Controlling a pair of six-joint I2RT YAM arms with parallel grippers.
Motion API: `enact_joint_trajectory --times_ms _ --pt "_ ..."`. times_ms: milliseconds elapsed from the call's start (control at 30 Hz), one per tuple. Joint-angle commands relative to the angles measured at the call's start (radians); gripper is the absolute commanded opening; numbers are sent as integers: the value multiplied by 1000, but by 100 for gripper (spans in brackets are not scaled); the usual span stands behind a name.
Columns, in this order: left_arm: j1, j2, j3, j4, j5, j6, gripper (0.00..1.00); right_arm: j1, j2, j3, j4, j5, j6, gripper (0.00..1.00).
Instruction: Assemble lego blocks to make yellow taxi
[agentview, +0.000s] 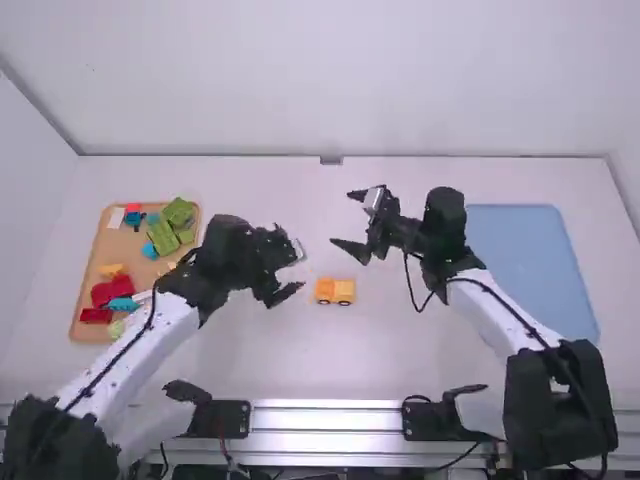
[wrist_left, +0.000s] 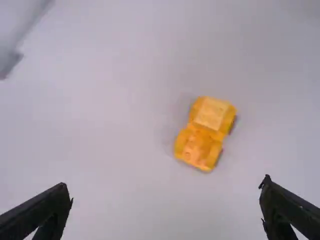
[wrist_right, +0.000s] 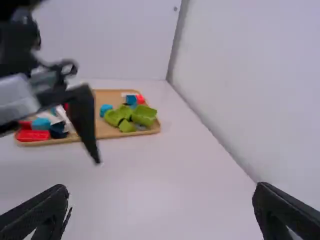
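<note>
Left gripper (agentview: 292, 257) wide, empty; right gripper (agentview: 340, 217) likewise; yellow car (agentview: 335, 291) on white table (agentview: 270, 365), near left gripper

Probably a robotics lab: near the frame's bottom edge, a left arm (agentview: 150, 340) and a right arm (agentview: 490, 318), cables (agentview: 524, 322) running along them, stand by a metal rail (agentview: 325, 420); plain white walls (agentview: 320, 80) enclose the white tabletop (agentview: 260, 365) at upper left, top and upper right.

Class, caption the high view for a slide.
Left gripper and right gripper open near the yellow car, between block tray and blue tray.
</note>
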Motion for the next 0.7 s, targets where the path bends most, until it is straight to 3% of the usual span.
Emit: enact_joint_trajectory --times_ms 0,267,500,667 --pt "33 -70 -7 6 -290 -327 99 46 27 109 -53 29 -26 98" --pt "62 -246 -7 -107 -728 -752 99 163 222 414 -309 83 -57 98" --pt "70 -442 -6 -295 -1036 -1036 99 211 383 661 -447 74 -92 98" --pt "101 -577 -6 -362 -1082 -1063 99 240 427 767 -534 73 -159 98"
